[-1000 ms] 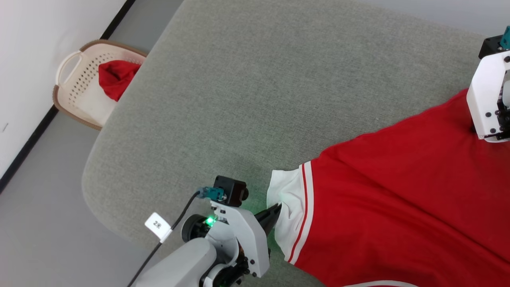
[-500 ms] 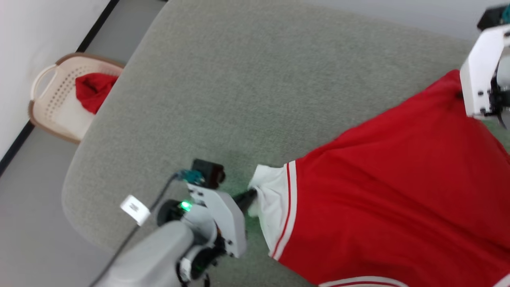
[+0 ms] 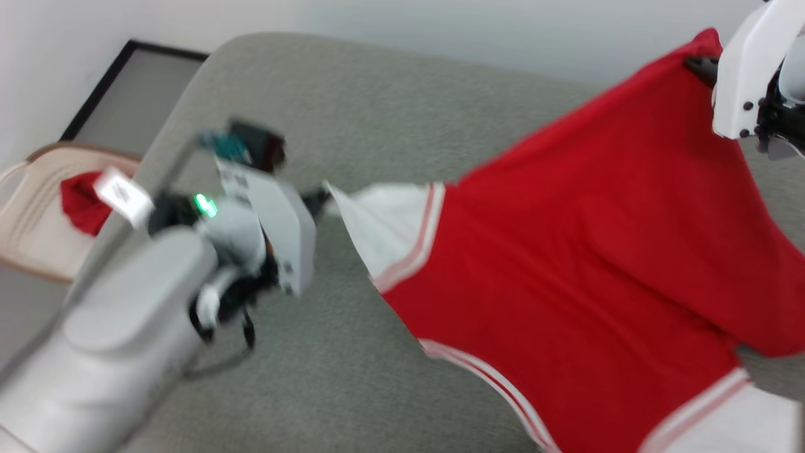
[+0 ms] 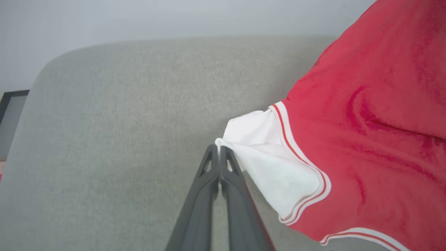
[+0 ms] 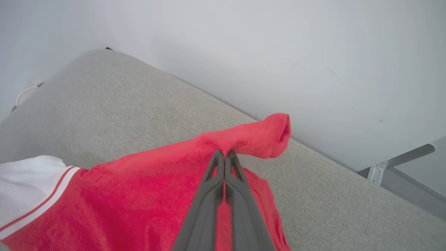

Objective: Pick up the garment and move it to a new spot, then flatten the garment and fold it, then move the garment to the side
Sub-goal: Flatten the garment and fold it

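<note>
one garment (image 3: 566,251), two pincers (image 4: 219,150) (image 5: 224,154), one basket (image 3: 28,236), one cloth (image 3: 78,206)

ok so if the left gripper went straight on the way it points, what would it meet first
The left gripper is shut on the white sleeve of the garment, so that cloth is right at its tips. Past it, probably the grey padded surface, though depth is unclear.

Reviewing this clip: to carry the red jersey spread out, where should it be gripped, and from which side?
At two far-apart edges, as here. The left gripper pinches the cuff tip of the white sleeve, coming from outside the jersey. The right gripper pinches a red edge fold. The cloth hangs stretched between them, so outside-in edge pinches seem to suit it.
</note>
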You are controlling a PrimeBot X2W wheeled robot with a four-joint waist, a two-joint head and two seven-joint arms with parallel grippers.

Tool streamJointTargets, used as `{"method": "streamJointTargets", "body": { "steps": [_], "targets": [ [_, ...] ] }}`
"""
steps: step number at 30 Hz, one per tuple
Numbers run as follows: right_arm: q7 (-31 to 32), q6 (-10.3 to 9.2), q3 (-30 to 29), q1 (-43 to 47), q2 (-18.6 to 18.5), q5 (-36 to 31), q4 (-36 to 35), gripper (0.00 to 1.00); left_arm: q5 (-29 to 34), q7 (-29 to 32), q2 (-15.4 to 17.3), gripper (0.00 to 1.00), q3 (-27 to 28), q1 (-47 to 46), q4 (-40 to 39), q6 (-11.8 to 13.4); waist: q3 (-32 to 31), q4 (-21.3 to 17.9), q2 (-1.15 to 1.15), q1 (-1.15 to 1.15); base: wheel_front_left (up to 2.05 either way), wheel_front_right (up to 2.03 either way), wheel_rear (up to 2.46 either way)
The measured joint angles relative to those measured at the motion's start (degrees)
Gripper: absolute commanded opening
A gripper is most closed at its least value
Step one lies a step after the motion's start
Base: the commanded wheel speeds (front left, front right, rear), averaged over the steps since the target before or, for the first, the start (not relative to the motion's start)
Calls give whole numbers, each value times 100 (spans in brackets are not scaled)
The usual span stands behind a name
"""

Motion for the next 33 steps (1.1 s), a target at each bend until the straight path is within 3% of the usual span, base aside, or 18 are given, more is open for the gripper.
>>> {"method": "streamJointTargets", "body": {
  "steps": [5,12,17,22,33],
  "targets": [
    [-456,0,-143,-192,209,-141,124,0,34,428,23,0,108,-878,324,-120,-173,-324,0,0,0,0,0],
    [-1150,-1,-639,-732,936,-603,650,0,201,605,-226,0,218,-2073,1339,-404,-338,-848,0,0,0,0,0],
    [-1549,-1,-817,-1149,1521,-840,918,0,403,444,-386,0,288,-2923,2135,-553,-389,-1261,0,-1,0,0,0],
    [-2038,-1,-881,-1512,1871,-1107,1165,0,599,142,-514,0,363,-3728,2885,-693,-388,-1665,0,0,0,0,0],
    [-3005,0,-1040,-2340,2226,-1697,2022,0,1003,-692,-956,0,359,-5028,4209,-724,-197,-2368,0,0,0,0,0]
  ]
}}
